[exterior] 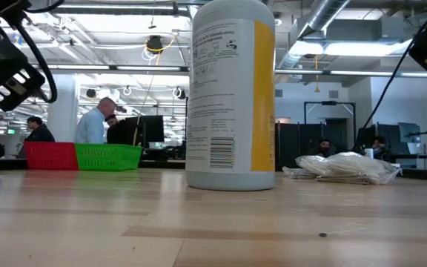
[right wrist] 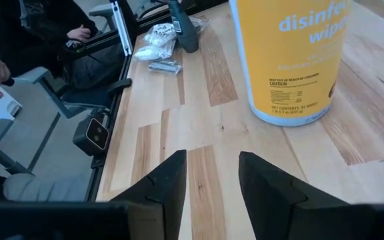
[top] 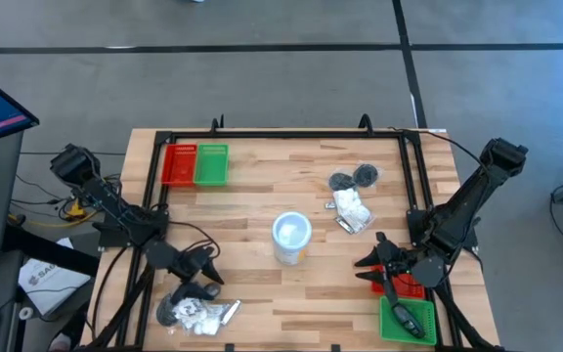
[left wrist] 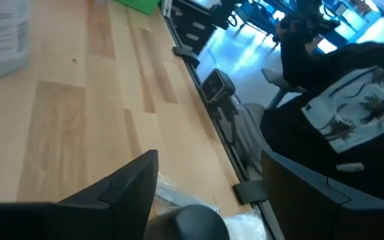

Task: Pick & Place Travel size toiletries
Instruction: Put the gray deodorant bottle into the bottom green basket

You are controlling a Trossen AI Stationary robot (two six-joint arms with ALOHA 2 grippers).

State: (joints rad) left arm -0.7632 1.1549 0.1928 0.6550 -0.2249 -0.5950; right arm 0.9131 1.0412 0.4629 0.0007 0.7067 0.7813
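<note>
The travel size toiletries lie in two heaps. One heap (top: pixel 199 312) of dark round pieces, white sachets and a slim tube sits at the table's near left; in the left wrist view a dark round piece (left wrist: pixel 191 221) and a sachet show. The other heap (top: pixel 352 199), also in the low view (exterior: pixel 343 167), lies at the far right. My left gripper (top: pixel 203 279) (left wrist: pixel 212 193) is open, just above the near-left heap, its fingers either side of the dark piece. My right gripper (top: pixel 368 266) (right wrist: pixel 212 177) is open over bare wood, right of the white canister (top: pixel 291 238).
The white canister of disinfecting wipes with its yellow label (exterior: pixel 232 93) (right wrist: pixel 292 60) stands mid-table. A red tray (top: pixel 179 164) and a green tray (top: pixel 212 164) sit at the far left. A second red tray (top: pixel 411 286) and a green tray (top: pixel 409 321) holding something dark lie under the right arm. People show beyond the table.
</note>
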